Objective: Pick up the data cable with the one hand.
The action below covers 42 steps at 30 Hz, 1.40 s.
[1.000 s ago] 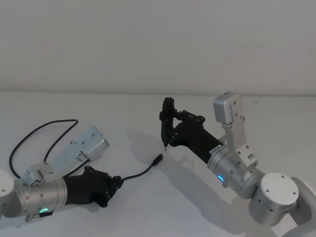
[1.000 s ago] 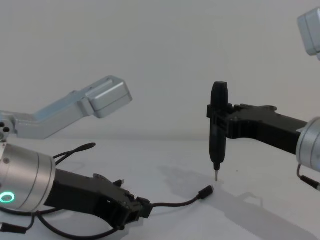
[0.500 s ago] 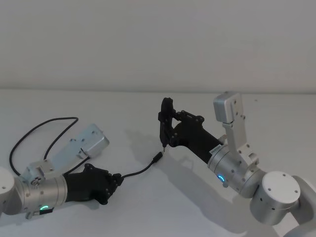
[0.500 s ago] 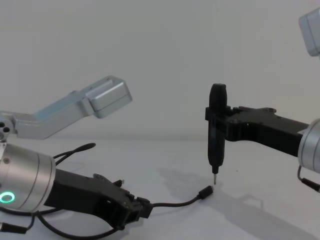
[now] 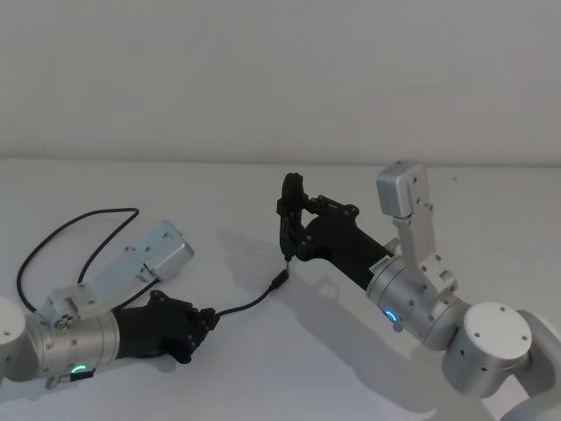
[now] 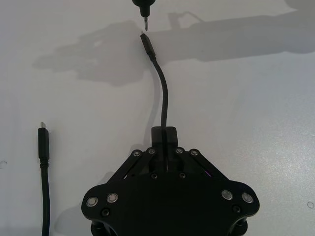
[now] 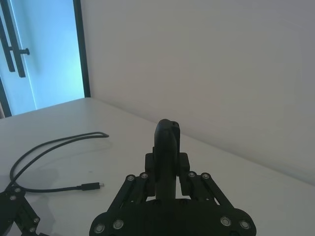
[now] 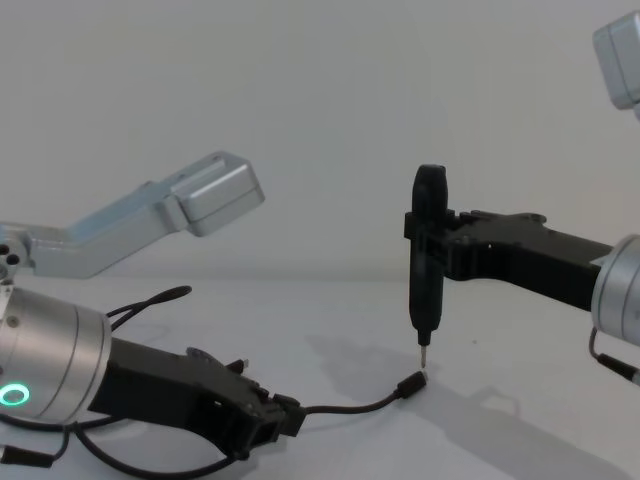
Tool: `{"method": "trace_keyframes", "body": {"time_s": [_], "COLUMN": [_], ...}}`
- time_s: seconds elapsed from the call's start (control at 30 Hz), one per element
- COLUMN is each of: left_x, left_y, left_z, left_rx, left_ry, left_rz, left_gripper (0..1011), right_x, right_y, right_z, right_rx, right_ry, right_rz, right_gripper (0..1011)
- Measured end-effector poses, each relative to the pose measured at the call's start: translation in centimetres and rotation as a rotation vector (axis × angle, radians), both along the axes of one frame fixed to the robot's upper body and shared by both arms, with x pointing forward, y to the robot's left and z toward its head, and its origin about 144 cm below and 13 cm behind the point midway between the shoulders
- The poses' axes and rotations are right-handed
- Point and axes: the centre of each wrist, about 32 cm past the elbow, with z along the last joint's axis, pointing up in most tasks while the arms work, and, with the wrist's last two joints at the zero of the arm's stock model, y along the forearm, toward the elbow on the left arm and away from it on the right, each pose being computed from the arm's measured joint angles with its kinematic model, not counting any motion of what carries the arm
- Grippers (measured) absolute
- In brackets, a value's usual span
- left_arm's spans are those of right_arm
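Left claw (image 5: 203, 323) sits low on the white desk (image 5: 263, 368), fingers pinched on the cable (image 5: 250, 304). The left wrist view gives it away: the claw (image 6: 164, 142) clamps the thin cord of the cable (image 6: 163, 93), which arcs away from the fingers to a slim plug lying flat on the desk. From the chest view, the same claw (image 8: 275, 420) is black and angular on a silver cylindrical wrist with a green ring light, and the cord (image 8: 350, 404) sags then lifts slightly toward its plug.

Right claw (image 5: 296, 230) hangs above that plug, gripping a pen-like tool (image 5: 287, 217). The chest view shows the tool (image 8: 428, 275) upright, black-bodied with a thin metal tip just over the plug; whether they touch, I cannot tell. The right wrist view looks along the claw (image 7: 167, 182) at the tool's rounded top (image 7: 167, 147), both fingers pressed against its sides.

That view also catches a second plug end (image 7: 91, 186) resting on the desk, well apart; the left wrist view shows it (image 6: 43, 147) too, straight and matte black. In the head view the cord loops wide behind the left arm.
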Motion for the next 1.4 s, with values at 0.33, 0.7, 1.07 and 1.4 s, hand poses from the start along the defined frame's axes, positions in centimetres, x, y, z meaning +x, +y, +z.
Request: {"method": "trace_keyframes", "body": {"time_s": [0.33, 0.7, 1.07, 1.4], "left_x": [0.0, 0.0, 0.0, 0.0], "left_y": [0.0, 0.0, 0.0, 0.0], "left_z": [0.0, 0.0, 0.0, 0.0], "left_rx": [0.0, 0.0, 0.0, 0.0], "left_ry": [0.0, 0.0, 0.0, 0.0], "left_rz": [0.0, 0.0, 0.0, 0.0], "left_gripper": [46, 46, 46, 46], "right_x": [0.32, 0.58, 0.82, 0.91], "right_y": [0.0, 0.04, 0.18, 0.21], "right_z": [-0.17, -0.41, -0.45, -0.46], "right_rx": [-0.006, -0.02, -0.026, -0.028], "right_ry": [-0.001, -0.002, -0.007, -0.009], "right_rz": [0.003, 0.0, -0.003, -0.004], "right_gripper": [275, 275, 274, 275]}}
